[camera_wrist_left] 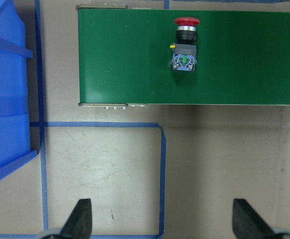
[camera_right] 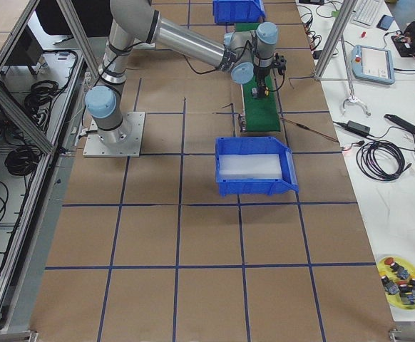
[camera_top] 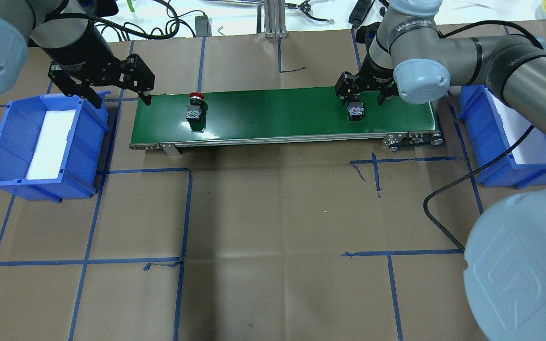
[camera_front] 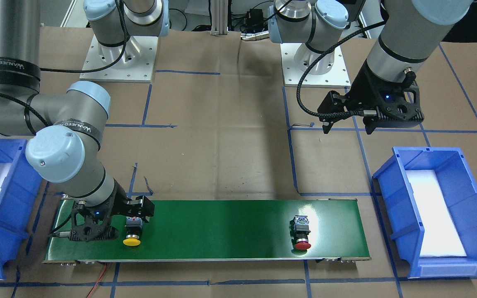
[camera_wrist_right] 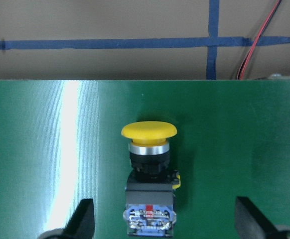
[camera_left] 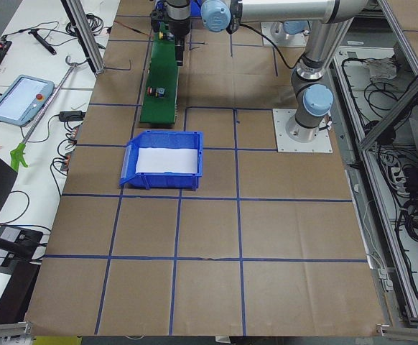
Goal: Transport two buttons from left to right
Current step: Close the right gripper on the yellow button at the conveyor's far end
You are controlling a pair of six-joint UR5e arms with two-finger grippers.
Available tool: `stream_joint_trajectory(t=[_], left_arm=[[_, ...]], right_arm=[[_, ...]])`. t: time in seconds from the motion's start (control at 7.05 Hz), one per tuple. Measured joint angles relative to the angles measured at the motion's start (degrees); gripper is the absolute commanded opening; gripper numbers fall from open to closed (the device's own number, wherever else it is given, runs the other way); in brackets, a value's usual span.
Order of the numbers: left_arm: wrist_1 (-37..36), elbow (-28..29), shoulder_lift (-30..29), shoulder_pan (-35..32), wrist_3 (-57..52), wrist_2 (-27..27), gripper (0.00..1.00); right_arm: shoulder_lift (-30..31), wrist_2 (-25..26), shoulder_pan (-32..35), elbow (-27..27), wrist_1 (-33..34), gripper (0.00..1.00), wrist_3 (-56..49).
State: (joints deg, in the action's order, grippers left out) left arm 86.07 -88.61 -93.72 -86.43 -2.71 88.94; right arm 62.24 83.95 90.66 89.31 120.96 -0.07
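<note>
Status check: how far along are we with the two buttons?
Done: both buttons are on the belt, and the yellow button sits at its right end. In hand: the right end effector is open with a finger on either side of the yellow button, not gripping. Left: the red button lies at the belt's left end, the open left end effector hovers apart from it, and the right bin holds only its white liner.

Brown tabletop, blue tape lines

Lying sideways on the green belt, mushroom caps toward its edge away from the robot: yellow button near the right end, red button near the left end.
</note>
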Motion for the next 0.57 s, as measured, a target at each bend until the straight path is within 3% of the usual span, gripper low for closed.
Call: stream_joint_trajectory(t=[0.28, 0.43, 0.57], left_arm=[[0.2, -0.4, 0.3, -0.6, 0.7, 0.0, 1.0], [0.2, -0.4, 0.3, -0.9, 1.1, 0.0, 1.0], [0.0, -0.4, 0.5, -1.1, 1.2, 0.0, 1.0]], right_arm=[[-1.1, 1.0, 0.1, 0.1, 0.0, 0.53, -0.1], [-1.5, 1.8, 0.1, 0.1, -0.2, 0.2, -0.2], [-1.6, 2.2, 0.0, 0.1, -0.3, 0.06, -0.3]])
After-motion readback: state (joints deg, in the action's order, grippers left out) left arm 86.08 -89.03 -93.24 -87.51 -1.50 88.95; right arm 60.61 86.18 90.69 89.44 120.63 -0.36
